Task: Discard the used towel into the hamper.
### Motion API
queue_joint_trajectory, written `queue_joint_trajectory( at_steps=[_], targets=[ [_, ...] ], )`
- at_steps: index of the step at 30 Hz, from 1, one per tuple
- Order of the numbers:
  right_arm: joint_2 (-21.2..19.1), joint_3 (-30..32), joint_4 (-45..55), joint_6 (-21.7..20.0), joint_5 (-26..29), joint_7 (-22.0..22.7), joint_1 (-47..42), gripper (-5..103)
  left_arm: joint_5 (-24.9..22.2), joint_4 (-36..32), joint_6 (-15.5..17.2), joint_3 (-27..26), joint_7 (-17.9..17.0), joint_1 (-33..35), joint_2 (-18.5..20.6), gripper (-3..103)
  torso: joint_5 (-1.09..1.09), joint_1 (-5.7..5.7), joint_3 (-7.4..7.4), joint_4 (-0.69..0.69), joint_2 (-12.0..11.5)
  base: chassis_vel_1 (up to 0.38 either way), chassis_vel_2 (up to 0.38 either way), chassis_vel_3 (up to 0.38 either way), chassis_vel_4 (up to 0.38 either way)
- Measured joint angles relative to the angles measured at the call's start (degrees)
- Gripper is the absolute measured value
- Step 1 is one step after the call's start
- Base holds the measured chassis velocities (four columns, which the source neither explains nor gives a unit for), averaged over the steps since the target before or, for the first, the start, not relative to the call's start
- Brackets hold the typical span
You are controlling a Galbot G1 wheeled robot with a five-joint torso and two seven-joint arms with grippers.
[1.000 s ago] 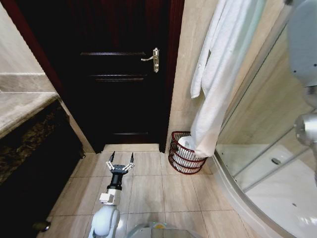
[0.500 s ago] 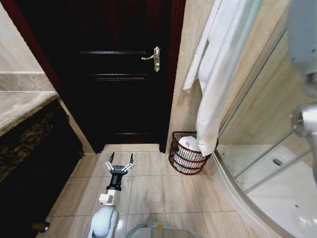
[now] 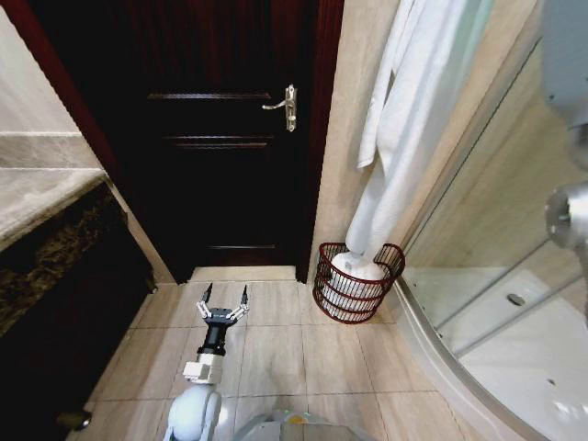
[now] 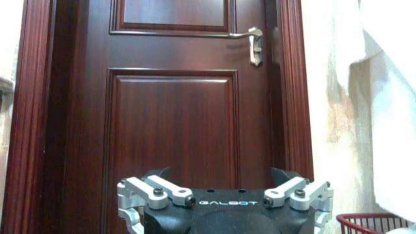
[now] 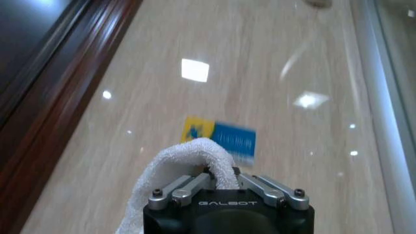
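The long white towel [image 3: 395,138] hangs down from the top right of the head view, in front of the beige wall. Its lower end rests inside the hamper [image 3: 323,280], a dark red wire basket on the floor in the corner by the door frame. In the right wrist view my right gripper [image 5: 223,178] is shut on a fold of the towel [image 5: 188,156]. My left gripper [image 3: 226,289] is open and low over the floor tiles, left of the hamper and pointing at the door. The left wrist view shows the left gripper [image 4: 221,173], the hamper's rim [image 4: 370,222] and the towel [image 4: 390,122].
A dark wooden door [image 3: 220,138] with a metal lever handle [image 3: 285,107] stands shut straight ahead. A stone counter [image 3: 37,202] over a dark cabinet runs along the left. A curved glass shower enclosure [image 3: 487,303] lies right of the hamper. Open floor tiles [image 3: 276,358] lie in front of me.
The towel has swung and drawn in. One second ago its end draped over the hamper's right side, then still hung there. Now it drops straight into the hamper. The left arm stayed put.
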Motion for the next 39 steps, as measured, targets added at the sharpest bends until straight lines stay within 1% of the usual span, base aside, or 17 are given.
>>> queue_joint_trajectory(
  at_steps=[2, 5, 6, 7, 10, 11, 13, 16, 18, 19, 21, 23, 25, 27, 31, 36, 39],
  targets=[
    [-0.5, 0.8, 1.0, 0.6, 0.3, 0.3, -2.4, 5, 0.6, 0.0, -0.2, 0.1, 0.0, 0.1, -0.6, 100, 0.04, -0.24, -0.37, 0.00, -0.7, 0.000, 0.000, 0.000, 0.000],
    [-0.9, 1.1, 1.6, 0.9, 0.6, 0.3, -3.8, 5, 1.0, 0.0, -0.3, 0.1, 0.1, 0.1, -0.9, 100, 0.02, -0.36, -0.64, 0.01, -1.0, 0.000, 0.000, 0.000, 0.000],
    [-1.6, 1.4, 2.2, 1.8, 0.7, 0.3, -5.4, 5, 1.5, -0.1, -0.4, 0.1, 0.1, 0.2, -1.0, 100, -0.01, -0.55, -0.98, 0.01, -1.5, 0.000, 0.000, 0.000, 0.000],
    [-1.6, 1.4, 2.2, 1.8, 0.7, 0.3, -5.4, 5, 1.5, -0.1, -0.4, 0.1, 0.1, 0.2, -1.0, 100, -0.01, -0.55, -0.98, 0.01, -1.5, 0.000, 0.000, 0.000, 0.000],
    [-3.1, 1.8, 3.7, 3.1, 1.2, 0.3, -9.2, 5, 2.5, -0.2, -0.4, 0.5, 0.1, 0.3, -1.0, 100, 0.02, -0.89, -1.74, 0.01, -2.6, 0.000, 0.000, 0.000, 0.000],
    [-3.1, 1.8, 3.7, 3.1, 1.2, 0.3, -9.2, 5, 2.5, -0.2, -0.4, 0.5, 0.1, 0.3, -1.0, 100, 0.02, -0.89, -1.74, 0.01, -2.6, 0.000, 0.000, 0.000, 0.000],
    [-4.6, 2.3, 6.0, 3.7, 2.1, 0.3, -12.5, 5, 3.4, -0.1, -0.5, 0.9, 0.2, 0.3, -1.0, 100, 0.02, -1.11, -2.22, -0.01, -3.4, 0.000, 0.000, 0.000, 0.000],
    [-5.2, 2.6, 7.1, 4.4, 3.2, 0.4, -14.7, 5, 4.1, -0.1, -0.6, 1.1, 0.4, 0.2, -1.0, 100, 0.02, -1.31, -2.45, -0.01, -3.8, 0.000, 0.000, 0.000, 0.000],
    [-5.9, 3.5, 9.3, 5.3, 4.6, 1.3, -18.4, 5, 4.7, -0.1, -0.7, 1.3, 0.7, 0.3, -1.0, 100, 0.02, -1.58, -2.87, 0.00, -4.5, 0.000, 0.000, 0.000, 0.000],
    [-5.9, 3.5, 9.3, 5.3, 4.6, 1.3, -18.4, 5, 4.7, -0.1, -0.7, 1.3, 0.7, 0.3, -1.0, 100, 0.02, -1.58, -2.87, 0.00, -4.5, 0.000, 0.000, 0.000, 0.000],
    [-6.8, 4.3, 11.5, 5.7, 5.5, 1.9, -21.7, 5, 4.9, -0.1, -0.8, 1.4, 0.9, 0.3, -1.0, 100, 0.00, -1.83, -3.33, 0.00, -5.2, 0.000, 0.000, 0.000, 0.000],
    [-7.1, 4.8, 12.4, 6.2, 5.7, 1.9, -23.4, 5, 4.9, -0.1, -0.8, 1.4, 0.9, 0.3, -1.0, 100, 0.01, -1.92, -3.57, 0.00, -5.5, 0.000, 0.000, 0.000, 0.000],
    [-7.4, 5.9, 13.6, 8.3, 6.0, 1.9, -27.2, 5, 4.9, 0.0, -1.0, 1.4, 0.9, 0.3, -1.0, 100, 0.02, -2.08, -4.14, -0.01, -6.2, 0.000, 0.000, 0.000, 0.000],
    [-7.4, 6.1, 13.8, 8.6, 6.1, 1.9, -27.9, 5, 4.9, 0.0, -1.0, 1.4, 0.9, 0.2, -1.0, 100, 0.02, -2.13, -4.25, -0.01, -6.4, 0.000, 0.000, 0.000, 0.000],
    [-7.2, 8.6, 15.4, 10.3, 6.2, 1.9, -33.4, 5, 4.6, 0.3, -1.6, 1.4, 0.9, 0.2, -1.0, 100, 0.02, -2.50, -4.97, 0.01, -7.5, 0.000, 0.000, 0.000, 0.000],
    [-6.9, 10.6, 17.3, 11.0, 6.3, 2.1, -37.4, 5, 4.4, 0.9, -2.2, 1.3, 0.9, 0.1, -1.0, 100, 0.00, -2.82, -5.56, 0.00, -8.4, 0.000, 0.000, 0.000, 0.000],
    [-7.2, 12.0, 19.5, 11.0, 6.3, 2.5, -41.8, 5, 4.4, 1.5, -2.4, 1.3, 0.9, -0.1, -1.0, 100, 0.02, -2.99, -6.25, 0.00, -9.3, 0.000, 0.000, 0.000, 0.000]
  ],
)
